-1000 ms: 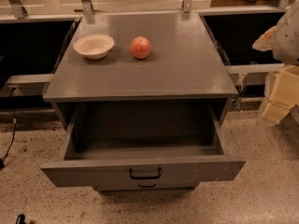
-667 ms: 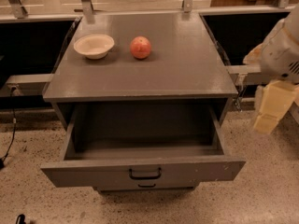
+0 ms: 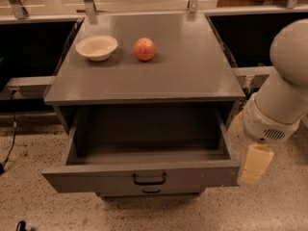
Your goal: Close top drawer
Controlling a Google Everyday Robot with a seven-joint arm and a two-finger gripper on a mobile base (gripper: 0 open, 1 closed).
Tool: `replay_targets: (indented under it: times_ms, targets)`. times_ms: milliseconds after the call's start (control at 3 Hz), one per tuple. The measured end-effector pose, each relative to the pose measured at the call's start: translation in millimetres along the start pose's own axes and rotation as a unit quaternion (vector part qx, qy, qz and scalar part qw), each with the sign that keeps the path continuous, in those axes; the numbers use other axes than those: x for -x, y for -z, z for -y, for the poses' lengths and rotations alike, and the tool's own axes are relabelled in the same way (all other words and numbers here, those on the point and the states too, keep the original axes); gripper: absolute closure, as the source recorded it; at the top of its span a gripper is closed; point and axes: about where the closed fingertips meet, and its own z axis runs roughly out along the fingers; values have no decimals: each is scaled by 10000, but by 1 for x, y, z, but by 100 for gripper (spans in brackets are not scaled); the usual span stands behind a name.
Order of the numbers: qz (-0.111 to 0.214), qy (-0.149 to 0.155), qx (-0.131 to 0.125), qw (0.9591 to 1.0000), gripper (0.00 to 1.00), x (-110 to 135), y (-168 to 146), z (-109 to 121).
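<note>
Top drawer [image 3: 96, 179] stands pulled well out of the grey bench [image 3: 192, 71], toward the camera. Its long axis runs left to right, and the long flat front panel faces the viewer, parallel to the bench's front edge. The small dark loop handle [image 3: 149, 178] sits at the panel's centre. The deep boxy interior shows bare grey walls and floor. The side walls run back under the bench top, and the back of the box is in shadow. A second, like handle [image 3: 151, 191] peeks out just below the panel, on a lower drawer front. On the bench top, at back left, a shallow white bowl [image 3: 96, 47] sits upright. An apple [image 3: 145, 48] is just to its right and apart from it. The rest of the top is plain grey surface. The tool [image 3: 253, 170] is cream-coloured and hangs below a bulky white arm [image 3: 284, 95] on the right. It is just beside the right end of the drawer's front panel, at about panel height. Whether it touches the panel cannot be told, but it is open, not clenched. Speckled floor [image 3: 48, 211] lies in front of the panel and to both sides. A black cable [image 3: 10, 143] runs down at far left, well apart from the drawer. Metal posts [image 3: 88, 1] rise behind the bench's rear edge.
</note>
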Motion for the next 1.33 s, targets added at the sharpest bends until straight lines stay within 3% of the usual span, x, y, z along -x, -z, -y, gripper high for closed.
replay_targets:
  times_ms: [667, 1000, 1333]
  targets:
    - [71, 158, 343, 9993, 65, -1, -58, -33]
    - [326, 472, 362, 9977, 88, 7, -94, -50]
    - [535, 748, 128, 9957, 100, 24, -134, -52]
